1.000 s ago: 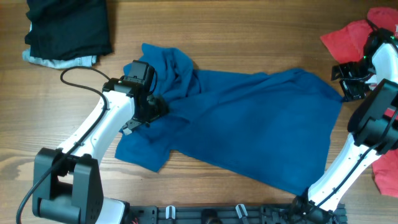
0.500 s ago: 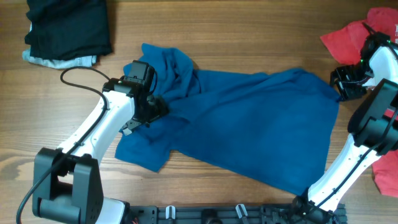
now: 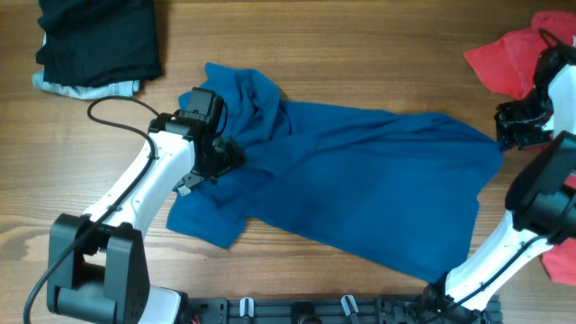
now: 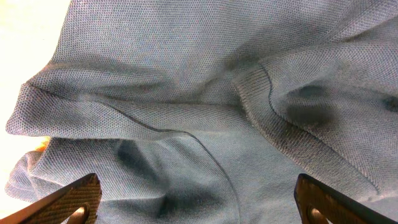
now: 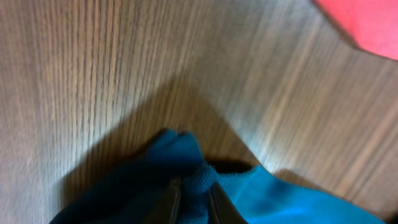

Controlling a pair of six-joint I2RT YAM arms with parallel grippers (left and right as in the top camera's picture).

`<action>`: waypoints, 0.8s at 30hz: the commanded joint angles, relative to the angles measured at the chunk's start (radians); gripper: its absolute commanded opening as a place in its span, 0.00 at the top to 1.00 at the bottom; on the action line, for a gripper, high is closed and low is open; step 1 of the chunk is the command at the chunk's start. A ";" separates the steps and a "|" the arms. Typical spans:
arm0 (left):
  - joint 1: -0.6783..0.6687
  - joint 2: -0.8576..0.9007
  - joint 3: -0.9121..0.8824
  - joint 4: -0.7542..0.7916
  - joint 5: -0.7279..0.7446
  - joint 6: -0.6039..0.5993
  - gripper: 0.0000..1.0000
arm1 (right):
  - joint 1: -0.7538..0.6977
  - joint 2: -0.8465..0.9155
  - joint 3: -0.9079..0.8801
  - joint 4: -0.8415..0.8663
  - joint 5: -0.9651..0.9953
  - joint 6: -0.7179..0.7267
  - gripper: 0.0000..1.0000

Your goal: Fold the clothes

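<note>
A large deep-blue shirt point(image 3: 360, 180) lies spread across the table's middle, its collar end bunched at the upper left. My left gripper point(image 3: 227, 153) hovers over that bunched part, open, its fingers point(image 4: 74, 199) wide apart above the blue knit point(image 4: 205, 106). At the far right my right gripper point(image 3: 506, 126) is shut on the shirt's right corner point(image 5: 198, 177), a pinch of blue cloth squeezed between the jaws. A red shirt point(image 3: 504, 58) lies at the upper right. Black and pale-blue pieces point(image 3: 94, 45) are stacked at the upper left.
A black cable point(image 3: 112, 103) loops from the left arm above the wooden table point(image 3: 360, 54). Another red cloth point(image 3: 562, 252) lies at the right edge. The arm bases point(image 3: 297, 310) stand along the near edge.
My right gripper has shut on the shirt's right corner and drawn it rightward, stretching the cloth. The left arm has not moved.
</note>
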 commanded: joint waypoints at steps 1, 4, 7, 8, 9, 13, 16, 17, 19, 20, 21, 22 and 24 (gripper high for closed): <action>0.007 -0.020 -0.009 -0.001 0.009 -0.017 0.00 | 0.006 -0.107 -0.004 -0.062 0.049 0.018 0.87; 0.007 -0.020 -0.009 0.009 0.009 -0.018 0.00 | 0.032 -0.138 -0.007 -0.141 0.041 -0.088 0.83; 0.007 -0.020 -0.009 0.022 0.016 -0.018 0.00 | 0.076 -0.138 -0.079 -0.133 0.042 -0.090 0.78; 0.007 -0.020 -0.009 0.023 0.028 -0.017 0.00 | 0.095 -0.138 -0.127 -0.116 0.041 -0.089 0.76; 0.007 -0.020 -0.009 0.022 0.039 -0.017 0.00 | 0.118 -0.138 -0.203 -0.074 0.041 -0.087 0.76; 0.007 -0.020 -0.009 0.014 0.054 -0.014 0.00 | 0.150 -0.138 -0.394 0.055 -0.007 -0.082 0.76; 0.007 -0.020 -0.009 -0.001 0.053 -0.013 0.00 | 0.126 -0.140 -0.391 0.096 -0.013 -0.085 0.75; 0.007 -0.020 -0.009 -0.004 0.053 -0.012 0.00 | 0.110 -0.143 -0.372 0.095 -0.013 -0.090 0.75; 0.007 -0.020 -0.009 -0.008 0.053 -0.009 0.00 | 0.066 -0.156 -0.331 0.126 -0.050 -0.175 0.71; 0.007 -0.020 -0.009 -0.008 0.053 -0.009 0.00 | 0.041 -0.159 -0.312 0.142 -0.098 -0.231 0.61; 0.007 -0.020 -0.009 -0.008 0.053 -0.009 0.00 | 0.006 -0.160 -0.288 0.163 -0.192 -0.308 0.59; 0.007 -0.020 -0.009 -0.008 0.053 -0.009 0.00 | -0.024 -0.160 -0.280 0.181 -0.250 -0.343 0.43; 0.007 -0.020 -0.009 -0.011 0.053 -0.009 0.00 | -0.110 -0.157 -0.282 0.234 -0.325 -0.388 0.00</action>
